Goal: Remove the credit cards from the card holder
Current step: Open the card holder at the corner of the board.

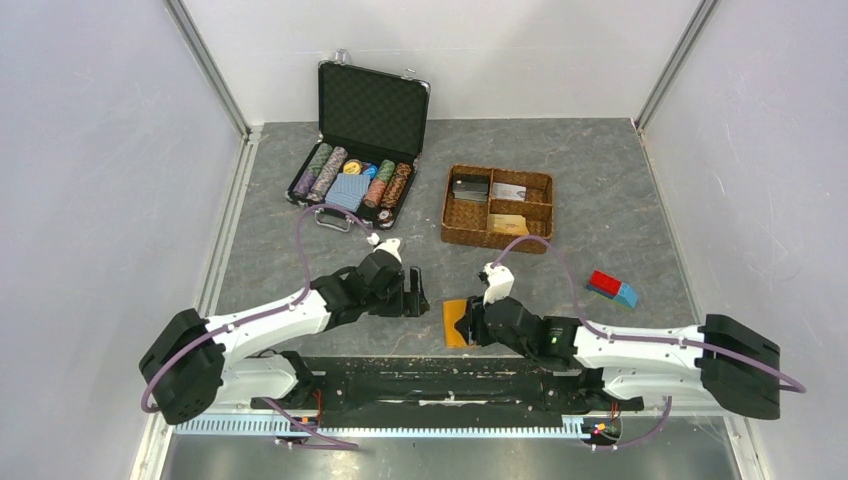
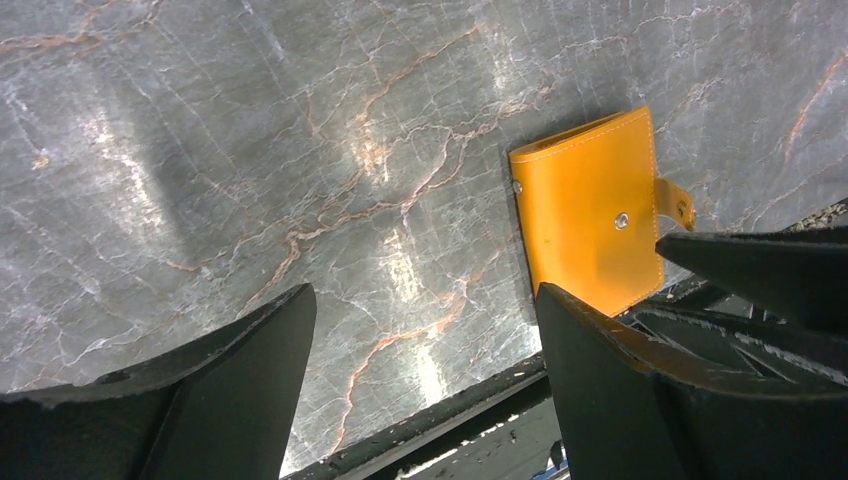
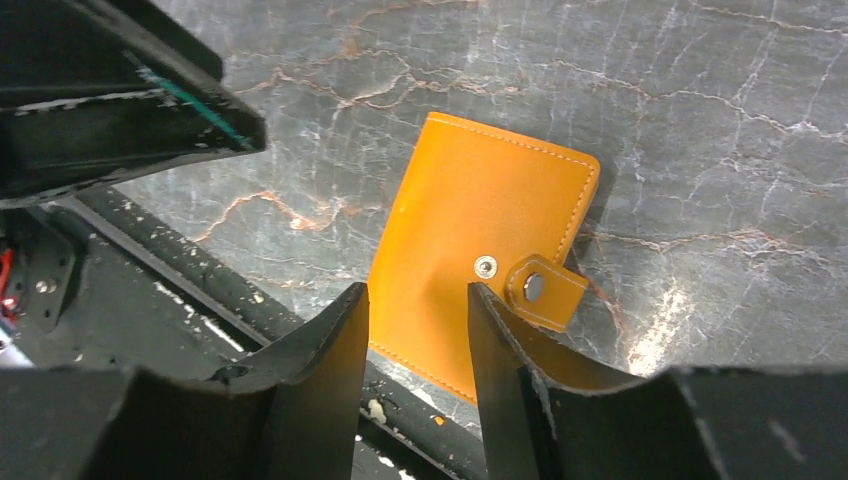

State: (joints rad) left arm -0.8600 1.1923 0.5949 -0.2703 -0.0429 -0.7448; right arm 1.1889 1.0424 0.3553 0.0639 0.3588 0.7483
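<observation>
The card holder [image 1: 455, 322] [image 2: 590, 215] [image 3: 470, 220] is a flat orange wallet lying closed on the grey marble table, close to the front edge. Its strap tab [image 3: 540, 290] sits loose beside the snap stud [image 3: 486, 266], not fastened. The credit cards are hidden. My right gripper [image 1: 472, 322] [image 3: 415, 295] hovers over the holder's near edge, jaws partly open, nothing between them. My left gripper [image 1: 415, 295] [image 2: 425, 295] stands wide open just left of the holder, with only bare table between its fingers.
A black case [image 1: 360, 150] with poker chips and a blue deck stands open at the back. A brown woven divided basket [image 1: 497, 207] sits behind the holder. A red-and-blue block [image 1: 612, 288] lies to the right. The black front rail [image 3: 200, 290] runs just below the holder.
</observation>
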